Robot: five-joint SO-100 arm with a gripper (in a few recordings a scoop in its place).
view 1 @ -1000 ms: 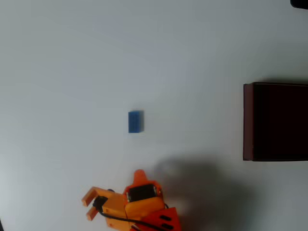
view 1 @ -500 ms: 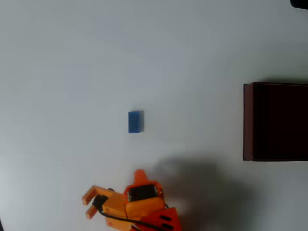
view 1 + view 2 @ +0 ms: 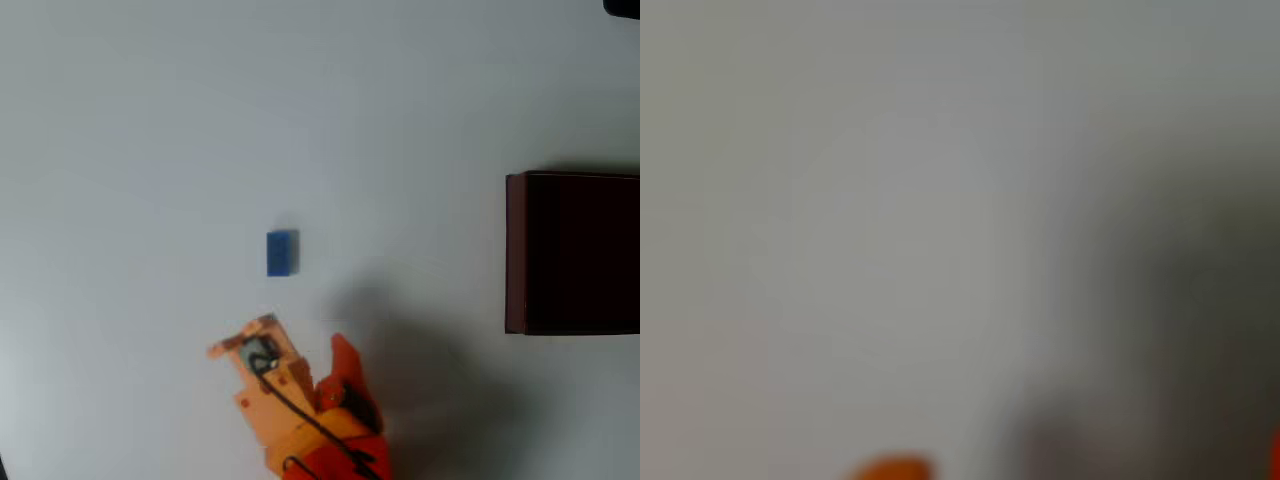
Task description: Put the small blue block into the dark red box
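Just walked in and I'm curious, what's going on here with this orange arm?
An orange robot arm is working on a pale table. In the overhead view its tool is near the bottom, a little below the small blue block and not touching it. The block lies alone on the table, well left of the dark red box at the right edge. The block is not in the box yet. The wrist view is too blurred to read.

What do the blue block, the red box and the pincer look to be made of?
Small blue block: probably plastic or painted wood; solid even colour, matte, crisp edges.
Dark red box: thin maroon walls, dull finish, perhaps card or thin plastic; I cannot tell which.
Pincer: likely printed plastic; uniform orange, matte.
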